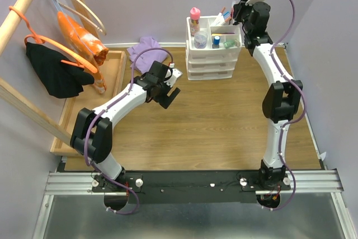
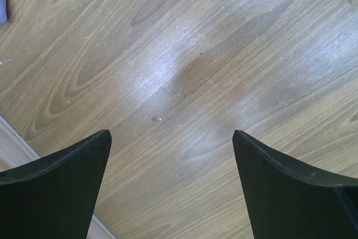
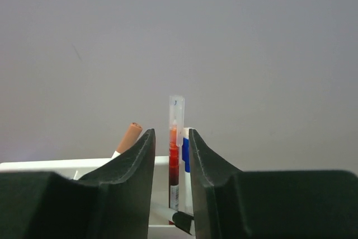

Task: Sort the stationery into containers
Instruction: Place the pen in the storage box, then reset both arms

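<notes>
Releasing looks like the step in hand, so watch your right gripper. Its jaws stand a little apart with the red marker upright between them. A sliver of wall shows on either side of the barrel, so by my reading nothing is pinched. The marker's lower end sits down in a back compartment of the top tray on the white drawer unit, which stands at the far edge of the table.

Open wider before you lift, and go straight up. Drag sideways and a finger could catch the clear cap and tip the marker out. A blue-capped marker stands just beside it on the right, and an orange-capped one leans away on the left, so there is little room to swing.

Further out, the pink-capped glue bottle and the grey jar occupy the tray's left side. Your left gripper hangs wide open and empty over bare wood, left of the table's middle, with no stationery under it.

Some things are hard to read:
- **Compartment floor:** the fingers hide it, so you cannot confirm the marker rests on it.
- **Black tip:** a black tip low between the fingers is cut off, and I cannot tell what it belongs to.
- **View from above:** the arm covers that back corner of the tray, and the bits in the front compartments are too small to name.
</notes>
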Controlling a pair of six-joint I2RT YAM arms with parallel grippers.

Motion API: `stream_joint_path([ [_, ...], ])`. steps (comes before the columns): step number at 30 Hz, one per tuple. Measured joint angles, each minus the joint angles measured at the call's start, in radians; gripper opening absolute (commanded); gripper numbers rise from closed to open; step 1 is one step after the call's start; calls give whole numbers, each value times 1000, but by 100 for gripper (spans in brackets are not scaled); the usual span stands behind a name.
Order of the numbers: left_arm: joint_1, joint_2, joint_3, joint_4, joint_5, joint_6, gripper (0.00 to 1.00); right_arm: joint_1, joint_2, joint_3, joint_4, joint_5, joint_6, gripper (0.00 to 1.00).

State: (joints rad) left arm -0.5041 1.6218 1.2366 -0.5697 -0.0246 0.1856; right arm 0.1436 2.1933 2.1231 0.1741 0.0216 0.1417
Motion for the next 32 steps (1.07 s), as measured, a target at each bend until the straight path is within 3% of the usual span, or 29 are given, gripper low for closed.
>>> stream_joint_path([
  [3, 0, 0, 0, 2, 0, -1, 99, 0, -36, -29, -7, 19, 2, 54],
  [10, 0, -14, 0, 23, -1, -23, 99, -21, -257, -220, -109, 144, -3, 64],
  [15, 0, -51, 5, 53, -2, -42, 99, -101, -434, -450, -291, 117, 8, 75],
  [19, 3, -77, 19, 101, -10, -60, 99, -143, -544, -748, -444, 66, 1, 89],
  [20, 7, -88, 20, 117, -17, -67, 99, -142, -556, -805, -482, 66, 1, 99],
  [25, 28, -130, 22, 181, -26, -100, 99, -130, -597, -928, -663, 63, 10, 100],
  [32, 59, -235, -42, 298, -25, -109, 99, -130, -771, -908, -692, 67, 34, 100],
])
